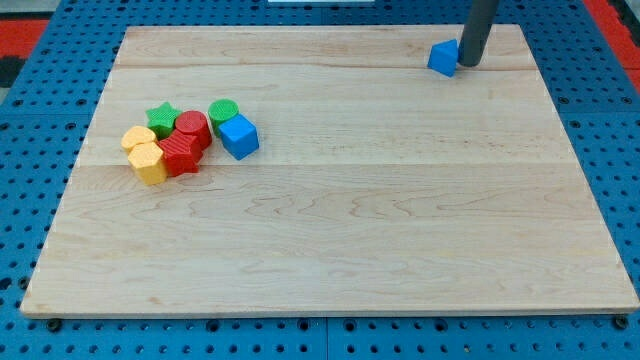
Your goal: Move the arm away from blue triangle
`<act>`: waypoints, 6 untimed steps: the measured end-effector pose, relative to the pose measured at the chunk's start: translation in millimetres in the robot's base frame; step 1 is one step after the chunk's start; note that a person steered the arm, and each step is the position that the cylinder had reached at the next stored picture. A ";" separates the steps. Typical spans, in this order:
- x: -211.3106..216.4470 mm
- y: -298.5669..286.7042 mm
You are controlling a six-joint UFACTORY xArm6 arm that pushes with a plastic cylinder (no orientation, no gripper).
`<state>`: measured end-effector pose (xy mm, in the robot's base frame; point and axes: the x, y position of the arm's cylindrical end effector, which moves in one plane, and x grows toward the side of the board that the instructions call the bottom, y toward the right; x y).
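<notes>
Camera view: one shot from above and in front, taking in a pale wooden board [330, 230] laid on a blue pegboard surface [30, 150].
Rod: dark and straight, coming down from the view's top edge near the board's top right.
My tip [466, 64]: planted on the board right beside the blue triangle [443, 57], on its right side in the view; whether the two touch or stand a hair apart, I cannot tell from this angle.
Fingers: I have none, only the bare rod end, so nothing opens, closes or holds here.
Blue triangle: close to the board's top edge, right of centre, alone, well apart from every other block.
Cluster: the rest of the blocks sit bunched together at the board's left, far from my tip.
Green star [162, 117]: at the cluster's top left.
Green cylinder [223, 112]: at the cluster's top, just above the blue cube.
Blue cube [239, 136]: on the cluster's right edge.
Red cylinder [191, 129]: in the middle, between the green star and the blue cube.
Second red block [181, 156]: just below the red cylinder, shape unclear.
Yellow blocks: one [139, 138] at the cluster's left, another [149, 163] just below it, both against the red ones; shapes hard to make out.
</notes>
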<state>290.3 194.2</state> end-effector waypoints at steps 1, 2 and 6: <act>-1.1 -19.5; -35.9 -42.2; 170.9 -217.2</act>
